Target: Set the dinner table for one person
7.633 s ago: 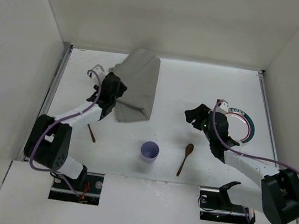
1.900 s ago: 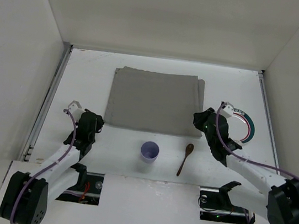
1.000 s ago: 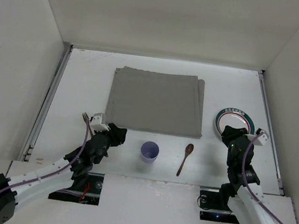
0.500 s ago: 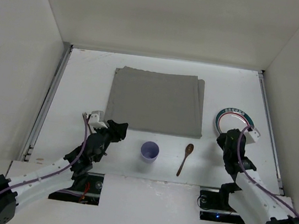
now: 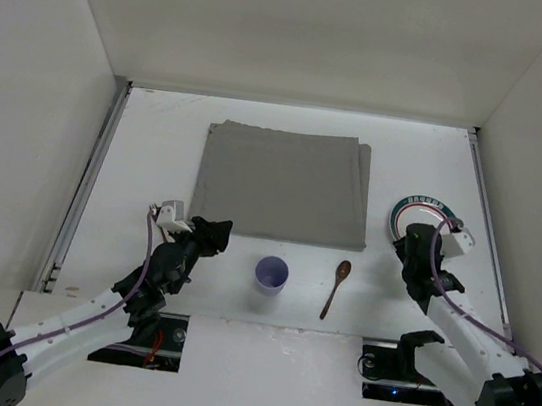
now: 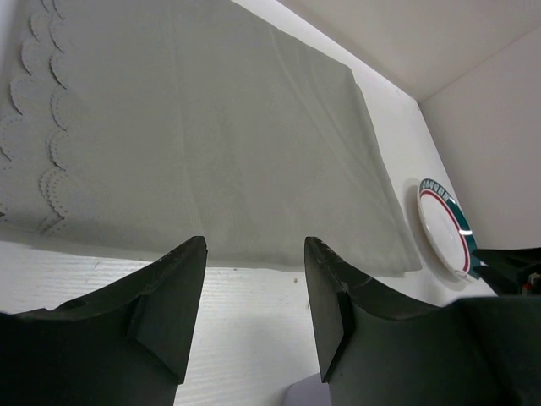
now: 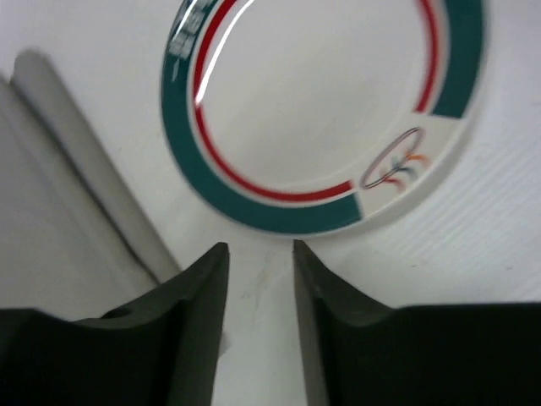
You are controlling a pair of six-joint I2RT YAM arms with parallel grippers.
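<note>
The dinner table point(image 5: 148, 145) is a white surface between white wall panels. A grey placemat point(image 5: 284, 185) lies flat on it, also seen in the left wrist view point(image 6: 211, 144). A white plate with a teal and red rim point(image 5: 433, 214) lies right of the mat. A purple cup point(image 5: 271, 275) and a brown spoon point(image 5: 337, 286) lie near the front. My left gripper point(image 5: 215, 229) is open and empty, left of the cup and facing the mat's near edge point(image 6: 254, 254). My right gripper point(image 5: 405, 239) is open and empty, just short of the plate's near rim point(image 7: 258, 254).
White wall panels close the table on the left, back and right. The plate point(image 6: 444, 224) shows at the far right in the left wrist view. The mat's folded right edge point(image 7: 76, 178) lies left of the plate point(image 7: 321, 110) in the right wrist view.
The placemat, folded at first, now lies spread flat. Both arms have drawn back toward the near side. In the last half second my right gripper has shifted slightly at the plate.
</note>
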